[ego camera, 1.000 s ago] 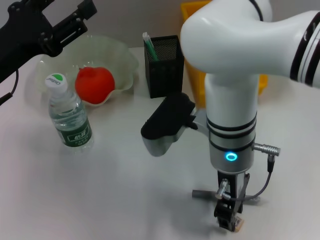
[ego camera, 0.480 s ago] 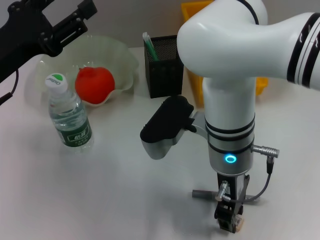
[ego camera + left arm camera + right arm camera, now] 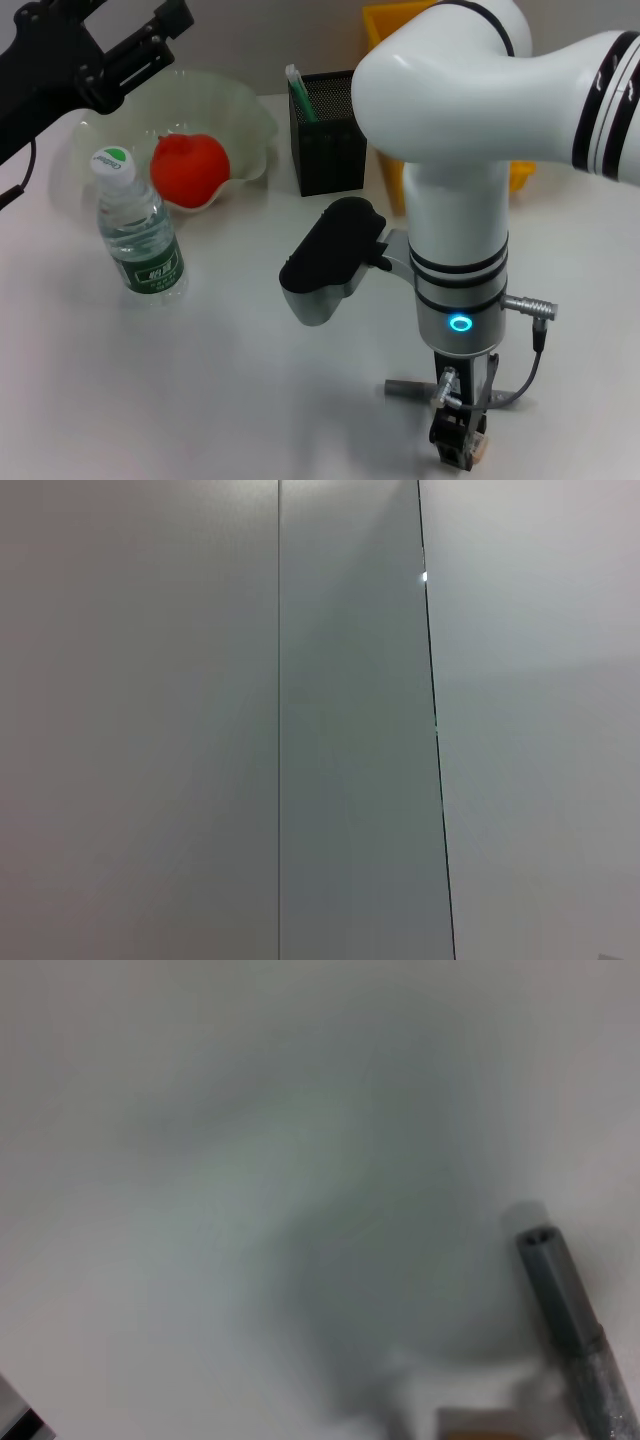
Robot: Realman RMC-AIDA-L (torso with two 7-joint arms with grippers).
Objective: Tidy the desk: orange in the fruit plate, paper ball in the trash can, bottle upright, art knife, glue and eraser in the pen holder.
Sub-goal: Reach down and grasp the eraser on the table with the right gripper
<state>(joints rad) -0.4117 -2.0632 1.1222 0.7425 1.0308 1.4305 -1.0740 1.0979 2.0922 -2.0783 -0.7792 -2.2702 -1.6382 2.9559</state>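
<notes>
Head view: the right gripper (image 3: 458,448) is seen pointing straight down at the near edge of the counter (image 3: 220,380), and against the frames of a second ago the white arm has sunk a little lower and its elbow housing has drifted slightly. A grey stick, judged to be the art knife (image 3: 405,385), lies just beside the wrist, and a small tan piece, possibly the eraser, sits at the fingertips. Whether the fingers are apart or together cannot be told. The descent is read as the start of a pick for the pen holder (image 3: 327,130). The orange (image 3: 188,168) is already in the fruit plate (image 3: 245,110), the bottle (image 3: 137,232) stands upright, and the left gripper (image 3: 150,45) is parked high at the far left, its fingers apparently apart.

Left wrist view: only blank grey wall is shown, so nothing of the task is added.

Right wrist view: the grey knife body (image 3: 565,1330) is shown close up, lying flat on the counter, with a tan edge at the frame's border; the arm's own fingers are not shown here, which the head view at least locates.
</notes>
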